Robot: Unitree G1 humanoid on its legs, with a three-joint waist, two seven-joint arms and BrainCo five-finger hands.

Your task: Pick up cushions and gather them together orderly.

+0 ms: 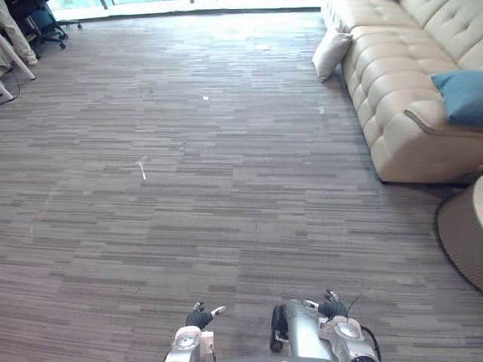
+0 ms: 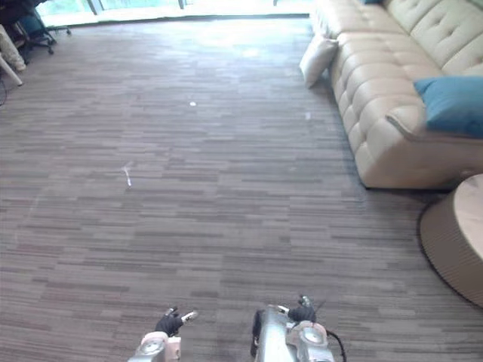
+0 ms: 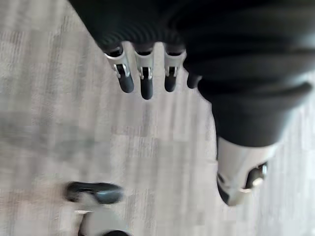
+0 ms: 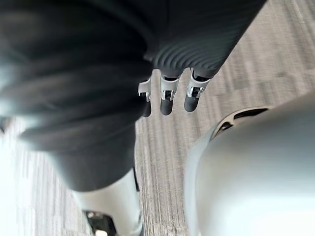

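Left robot hand (image 3: pixel 146 81), right robot hand (image 4: pixel 166 98): fingers straight, apart, nothing held.
Both hang low over the carpet floor (image 1: pixel 189 188). Cream cushion (image 1: pixel 330 53) stands on the floor, leaning against the sofa (image 1: pixel 400 128) front. Blue cushion (image 1: pixel 460 96) rests on the sofa by its near arm, well apart from the cream one.

Sofa on the right, open carpet to its left.
The sofa (image 1: pixel 392 113) runs along the right side of the carpet (image 1: pixel 189 211). One cushion (image 1: pixel 330 53) stands on the floor against the sofa's front, towards its far end. A second cushion (image 1: pixel 460 96) lies on its near end. A round table (image 1: pixel 460 234) sits nearer still, and an office chair (image 1: pixel 41 23) far left.
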